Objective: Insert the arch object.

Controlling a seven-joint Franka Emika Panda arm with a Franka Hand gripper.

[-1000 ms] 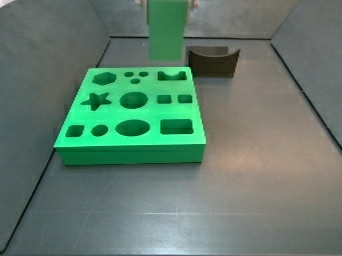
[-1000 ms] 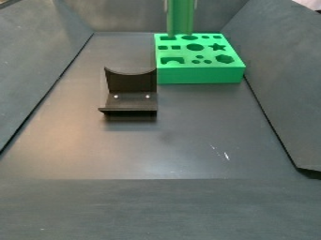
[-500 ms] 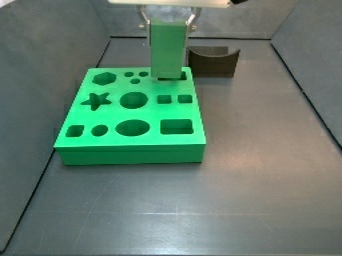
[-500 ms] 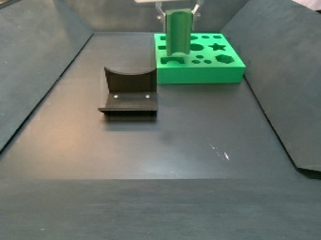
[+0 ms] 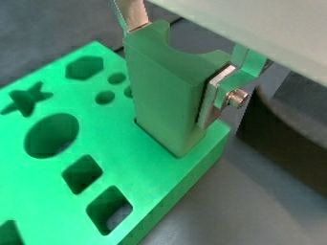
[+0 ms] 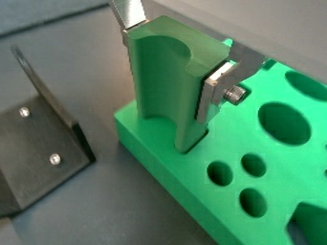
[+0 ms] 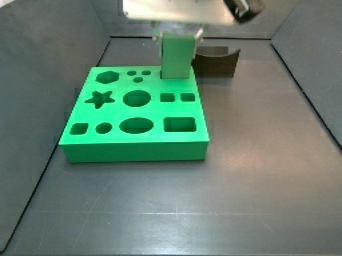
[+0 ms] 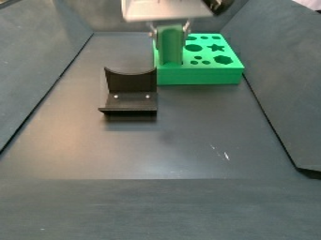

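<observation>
The arch object [image 5: 166,96] is a tall green bar with a half-round groove down one face, which shows clearly in a wrist view [image 6: 160,96]. My gripper [image 5: 177,57] is shut on its upper part, one silver finger on each side, as both wrist views show [image 6: 174,53]. The bar stands upright with its lower end in the arch-shaped hole at a corner of the green board [image 5: 102,129]. In both side views the gripper [image 7: 178,32] [image 8: 170,26] hangs over the board's [image 7: 114,112] corner nearest the fixture, with the bar [image 7: 178,58] [image 8: 170,47] below it.
The dark fixture [image 7: 217,62] stands just beside the board's corner where the bar is; it also shows in a side view [image 8: 128,94] and a wrist view [image 6: 38,144]. The board [image 8: 201,77] has several other shaped holes. Dark sloping walls surround the floor.
The gripper has come down with the green bar. The bar's lower end has gone from above the board into the arch-shaped hole, so less of it shows.
</observation>
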